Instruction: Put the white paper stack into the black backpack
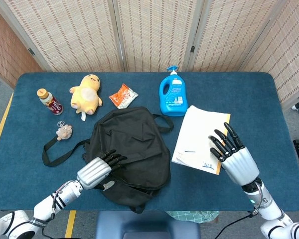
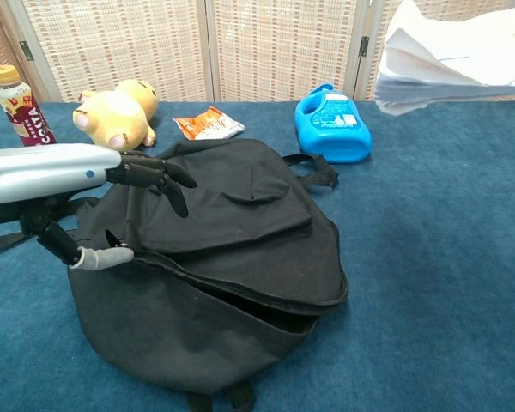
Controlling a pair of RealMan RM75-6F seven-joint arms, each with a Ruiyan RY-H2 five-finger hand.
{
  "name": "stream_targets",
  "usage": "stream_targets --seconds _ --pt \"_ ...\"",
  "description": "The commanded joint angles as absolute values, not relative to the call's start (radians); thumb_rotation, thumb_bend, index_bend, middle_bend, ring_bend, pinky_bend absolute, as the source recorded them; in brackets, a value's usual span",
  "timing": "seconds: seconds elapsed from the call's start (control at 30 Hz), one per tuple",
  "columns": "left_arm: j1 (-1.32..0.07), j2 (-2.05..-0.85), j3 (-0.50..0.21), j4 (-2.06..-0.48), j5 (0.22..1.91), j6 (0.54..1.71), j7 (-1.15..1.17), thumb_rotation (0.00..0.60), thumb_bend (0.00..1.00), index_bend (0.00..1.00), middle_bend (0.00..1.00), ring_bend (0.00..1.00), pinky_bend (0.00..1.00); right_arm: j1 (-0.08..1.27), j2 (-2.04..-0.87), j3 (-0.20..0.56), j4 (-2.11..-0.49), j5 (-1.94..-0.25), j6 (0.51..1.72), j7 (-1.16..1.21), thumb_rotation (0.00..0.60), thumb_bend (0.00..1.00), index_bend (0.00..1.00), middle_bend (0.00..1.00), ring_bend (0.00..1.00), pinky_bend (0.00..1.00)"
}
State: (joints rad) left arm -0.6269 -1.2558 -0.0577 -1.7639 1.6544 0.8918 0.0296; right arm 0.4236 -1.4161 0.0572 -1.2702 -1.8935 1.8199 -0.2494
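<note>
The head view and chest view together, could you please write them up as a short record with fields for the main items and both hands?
paper stack: white, lifted off the table, held by the right hand
backpack: black, lying flat mid-table, zipper mouth gaping at its near edge
left hand: over the backpack's near left side, fingers spread, holding nothing
blue bottle: just beyond the backpack
far left: plush toy, drink bottle, snack packet

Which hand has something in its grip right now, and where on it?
The right hand holds the white paper stack by its near right edge, lifted off the table. The left hand reaches over the black backpack, gripping nothing.
</note>
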Motion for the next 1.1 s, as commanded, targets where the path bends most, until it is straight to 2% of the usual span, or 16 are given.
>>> stream_targets --seconds 0.03,0.23,0.5,1.1 --pt "-0.65 -1.28 -0.056 -1.774 1.62 0.857 0.065 0.6 0.44 0.3 0.13 0.11 0.0 0.42 -1.417 0.059 -1.271 -1.894 1.815 -0.246 0.6 0.43 0.7 0.4 0.26 0.07" --pt "-0.682 -1.318 -0.057 -1.785 1.561 0.814 0.105 0.6 0.41 0.27 0.13 0.11 0.0 0.411 -1.421 0.064 -1.257 -1.891 1.809 -0.23 0.6 0.43 0.7 0.4 0.26 0.07" --pt "-0.702 -1.371 -0.067 -1.769 1.494 0.811 0.168 0.6 0.4 0.27 0.12 0.11 0.0 0.4 -1.429 0.07 -1.236 -1.889 1.809 -0.205 0.6 0.43 0.7 0.4 0.26 0.07" --pt "-0.737 -1.373 -0.073 -1.782 1.408 0.815 0.197 0.6 0.39 0.28 0.12 0.11 0.0 0.389 -1.439 0.078 -1.215 -1.899 1.809 -0.184 0.6 0.43 0.7 0.4 0.27 0.07"
